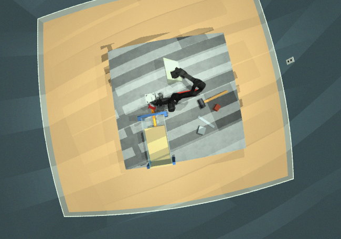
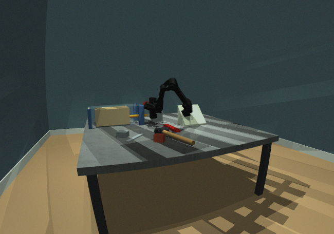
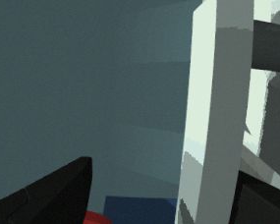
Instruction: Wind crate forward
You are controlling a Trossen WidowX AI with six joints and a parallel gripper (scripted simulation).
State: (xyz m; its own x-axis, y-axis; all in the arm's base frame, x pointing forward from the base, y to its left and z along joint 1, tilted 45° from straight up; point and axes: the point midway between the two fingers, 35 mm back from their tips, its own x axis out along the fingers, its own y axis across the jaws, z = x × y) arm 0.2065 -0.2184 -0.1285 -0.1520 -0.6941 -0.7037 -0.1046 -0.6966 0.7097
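Table: a grey top [image 1: 224,140] [image 2: 95,154] with light and dark bands, carrying everything named below.
Arm: black [image 1: 198,84] [image 2: 172,82], arched up from beside the wedge, its far end lowered toward the winch.
Guard cubby: clear panels with blue posts [image 1: 173,162] [image 2: 90,118], along one side of the table.
Crate: the tan box [image 1: 157,144] [image 2: 112,116] inside the cubby, sitting flat, its front apart from the mouth frame; winding is unfinished.
Wedge: a pale slanted block [image 1: 169,66] [image 2: 199,113] beside the arm's base end.
Mouth frame: blue [image 1: 151,115] [image 2: 141,114], upright, between crate and winch.
Mallet: dark head, wooden handle [image 1: 215,96] [image 2: 178,137], lying on the table.
Winch: a pale, boxy body [image 1: 149,98] [image 2: 156,118] just outside the mouth.
Strap: orange [image 1: 154,120] [image 2: 134,116], running from the crate's front through the mouth toward the winch.
Jaws: part-way open [image 1: 152,102] [image 2: 145,105] [image 3: 164,165], near the winch; a pale upright bar [image 3: 226,108] shows between the fingers in the wrist view, but whether they touch it I cannot tell.
Red bar: on the table [image 1: 187,91] [image 2: 171,128], beneath the arm from above.
Light strip: flat [image 1: 205,121] [image 2: 134,137], near the grey block [image 1: 201,130] [image 2: 122,134].
Red block: near the mallet [image 1: 216,107] [image 2: 159,137].
Red piece: close beside the jaws [image 1: 151,107] [image 2: 145,103].
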